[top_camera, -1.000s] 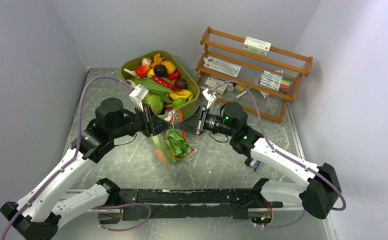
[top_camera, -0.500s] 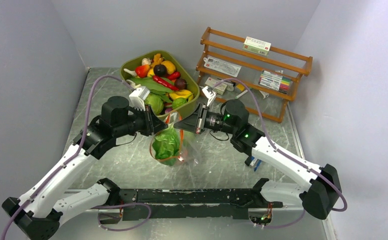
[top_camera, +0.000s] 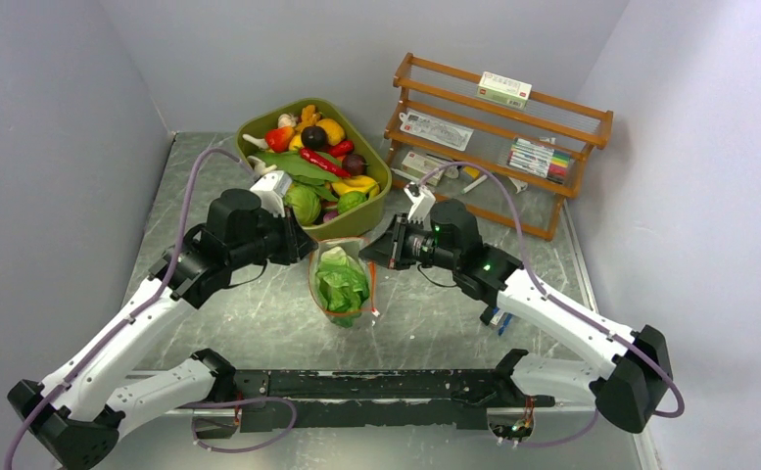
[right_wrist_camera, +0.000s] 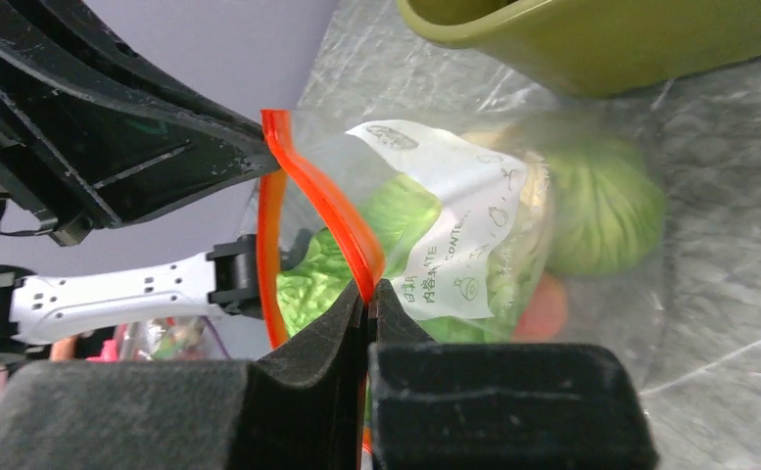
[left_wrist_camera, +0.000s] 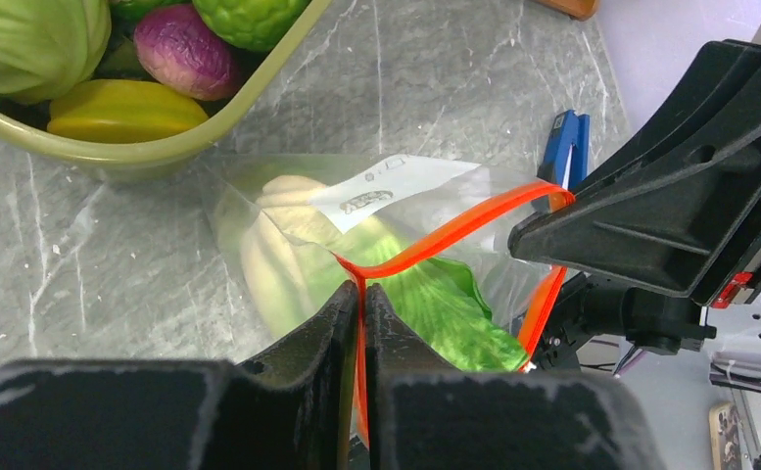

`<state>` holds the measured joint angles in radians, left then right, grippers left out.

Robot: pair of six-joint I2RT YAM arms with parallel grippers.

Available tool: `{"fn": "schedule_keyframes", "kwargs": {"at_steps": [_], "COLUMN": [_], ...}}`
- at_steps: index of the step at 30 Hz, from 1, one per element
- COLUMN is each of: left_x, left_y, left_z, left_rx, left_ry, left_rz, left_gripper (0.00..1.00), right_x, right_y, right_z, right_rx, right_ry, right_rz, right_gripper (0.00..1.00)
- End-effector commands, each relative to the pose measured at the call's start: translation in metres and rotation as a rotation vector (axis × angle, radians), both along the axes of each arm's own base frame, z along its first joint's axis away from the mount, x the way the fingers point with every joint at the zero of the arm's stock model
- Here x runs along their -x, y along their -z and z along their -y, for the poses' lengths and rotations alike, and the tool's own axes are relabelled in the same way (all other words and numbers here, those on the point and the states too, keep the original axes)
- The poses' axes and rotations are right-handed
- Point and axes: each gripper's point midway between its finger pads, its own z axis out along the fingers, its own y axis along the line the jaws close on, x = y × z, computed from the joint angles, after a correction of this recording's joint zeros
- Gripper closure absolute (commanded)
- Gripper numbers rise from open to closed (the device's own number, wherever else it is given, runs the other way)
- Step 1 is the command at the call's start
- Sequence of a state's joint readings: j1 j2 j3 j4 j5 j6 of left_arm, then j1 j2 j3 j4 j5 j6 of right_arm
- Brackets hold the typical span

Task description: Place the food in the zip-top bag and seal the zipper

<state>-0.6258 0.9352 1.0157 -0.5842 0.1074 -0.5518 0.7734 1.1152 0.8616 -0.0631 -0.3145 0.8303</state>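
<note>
A grey, marbled table (top_camera: 435,313) is enclosed by plain grey walls. On it, just in front of an olive-green tub (left_wrist_camera: 151,154), the zip-top bag (top_camera: 342,284) is held up between the two arms. Leafy green lettuce (left_wrist_camera: 435,308), a round green cabbage (right_wrist_camera: 601,211) and an orange-pink peach (right_wrist_camera: 547,308) are seen inside the bag, behind its white label (right_wrist_camera: 459,211). The zipper (left_wrist_camera: 454,235) is stretched between the arms, and its two sides are seen apart in both wrist views. One end of the strip is pinched by the left gripper (left_wrist_camera: 359,304), whose jaws are closed tight on it. The other end is clamped the same way by the right gripper (right_wrist_camera: 368,299). More toy fruits and vegetables are heaped in the tub. A blue-handled tool (left_wrist_camera: 564,147) lies to the right of the bag, and a wooden rack (top_camera: 552,103) is set against the back wall.
</note>
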Motion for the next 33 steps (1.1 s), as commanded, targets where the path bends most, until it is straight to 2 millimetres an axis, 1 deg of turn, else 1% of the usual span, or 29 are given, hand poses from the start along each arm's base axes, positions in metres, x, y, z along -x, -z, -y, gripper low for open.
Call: {"fn": "schedule_keyframes", "kwargs": {"at_steps": [1, 4, 7, 8, 11, 12, 13, 14, 15, 17, 18, 19, 21, 23, 25, 26, 27, 30, 31, 32, 33], "left_x": [-0.004, -0.002, -0.002, 0.001, 0.011, 0.013, 0.013, 0.012, 0.011, 0.009, 0.007, 0.004, -0.006, -0.018, -0.029, -0.035, -0.041, -0.063, -0.071, -0.079, -0.088], "left_y": [-0.020, -0.028, -0.030, -0.034, -0.054, -0.058, -0.059, -0.059, -0.058, -0.058, -0.057, -0.058, -0.059, -0.059, -0.060, -0.060, -0.057, -0.059, -0.058, -0.056, -0.055], "left_z": [0.004, 0.012, 0.015, 0.019, 0.033, 0.035, 0.036, 0.037, 0.037, 0.036, 0.034, 0.030, 0.018, 0.004, -0.008, -0.013, -0.016, -0.026, -0.028, -0.028, -0.029], "left_rx": [0.019, 0.059, 0.068, 0.090, 0.198, 0.216, 0.219, 0.212, 0.204, 0.186, 0.170, 0.146, 0.081, 0.010, -0.064, -0.106, -0.150, -0.261, -0.281, -0.292, -0.296], "left_ry": [0.013, 0.050, 0.062, 0.083, 0.160, 0.170, 0.175, 0.177, 0.177, 0.171, 0.161, 0.146, 0.080, 0.008, -0.044, -0.060, -0.081, -0.114, -0.121, -0.120, -0.119], "left_rz": [0.060, 0.070, 0.068, 0.069, 0.098, 0.100, 0.098, 0.090, 0.085, 0.086, 0.089, 0.102, 0.132, 0.162, 0.189, 0.201, 0.193, 0.227, 0.227, 0.222, 0.213], "left_gripper": [0.93, 0.93, 0.93, 0.93, 0.93, 0.93, 0.93, 0.93, 0.93, 0.93, 0.93, 0.90, 0.74, 0.57, 0.45, 0.39, 0.36, 0.28, 0.19, 0.03, 0.01], "right_x": [-0.015, -0.017, -0.020, -0.021, -0.024, -0.024, -0.023, -0.020, -0.015, 0.001, 0.008, 0.010, 0.007, 0.002, 0.003, 0.004, 0.006, 0.009, 0.010, 0.010, 0.010], "right_y": [-0.022, -0.018, -0.007, -0.003, 0.009, 0.009, 0.007, 0.000, -0.012, -0.044, -0.059, -0.068, -0.073, -0.067, -0.058, -0.057, -0.055, -0.057, -0.058, -0.059, -0.060], "right_z": [0.015, 0.019, 0.028, 0.032, 0.045, 0.046, 0.046, 0.042, 0.037, 0.023, 0.019, 0.019, 0.025, 0.034, 0.041, 0.044, 0.045, 0.052, 0.053, 0.054, 0.056], "right_rx": [0.052, 0.090, 0.155, 0.178, 0.237, 0.239, 0.231, 0.208, 0.163, 0.036, -0.025, -0.051, -0.036, 0.011, 0.041, 0.042, 0.042, 0.030, 0.028, 0.028, 0.030], "right_ry": [0.080, 0.086, 0.112, 0.125, 0.162, 0.167, 0.161, 0.146, 0.113, 0.023, -0.004, -0.001, 0.030, 0.076, 0.097, 0.101, 0.102, 0.117, 0.119, 0.124, 0.129], "right_rz": [0.108, 0.126, 0.134, 0.142, 0.153, 0.157, 0.159, 0.161, 0.163, 0.184, 0.187, 0.195, 0.210, 0.209, 0.203, 0.206, 0.207, 0.219, 0.223, 0.228, 0.232], "right_gripper": [1.00, 1.00, 1.00, 1.00, 1.00, 1.00, 1.00, 1.00, 1.00, 1.00, 1.00, 1.00, 1.00, 1.00, 1.00, 1.00, 1.00, 1.00, 1.00, 1.00, 1.00]}}
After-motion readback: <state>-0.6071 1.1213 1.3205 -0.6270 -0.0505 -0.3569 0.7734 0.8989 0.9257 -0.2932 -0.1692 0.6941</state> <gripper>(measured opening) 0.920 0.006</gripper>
